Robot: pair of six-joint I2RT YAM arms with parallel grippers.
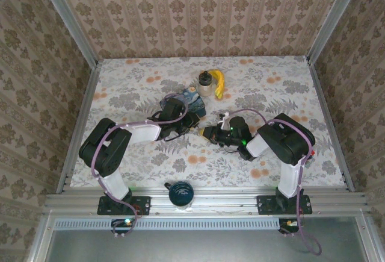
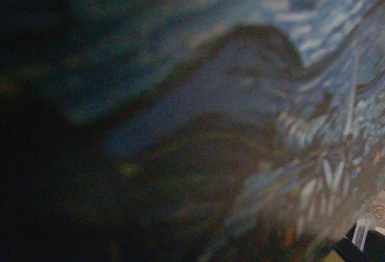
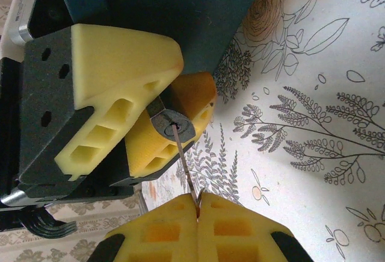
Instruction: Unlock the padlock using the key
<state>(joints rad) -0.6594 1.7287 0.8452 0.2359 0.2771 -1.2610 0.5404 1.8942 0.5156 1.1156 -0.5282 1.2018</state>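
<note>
The padlock (image 3: 172, 126) is a small dark grey lock, its keyhole face turned toward the right wrist camera. My left gripper (image 1: 194, 124) is shut on it, with its yellow pads (image 3: 114, 75) on either side of the body. The key (image 3: 183, 159) is a thin metal blade running from the keyhole down to my right gripper (image 3: 197, 205), which is shut on its head. The blade's tip sits at the keyhole; how deep it goes I cannot tell. From above, the two grippers meet tip to tip at mid table, the right gripper (image 1: 209, 133) just right of the left.
A blue starry-night tin box (image 1: 194, 100) lies just behind the left gripper and appears blurred in the left wrist view (image 2: 313, 63). Further back lie a small bottle (image 1: 206, 83) and a banana (image 1: 219, 83). A dark cup (image 1: 180, 194) stands on the near rail.
</note>
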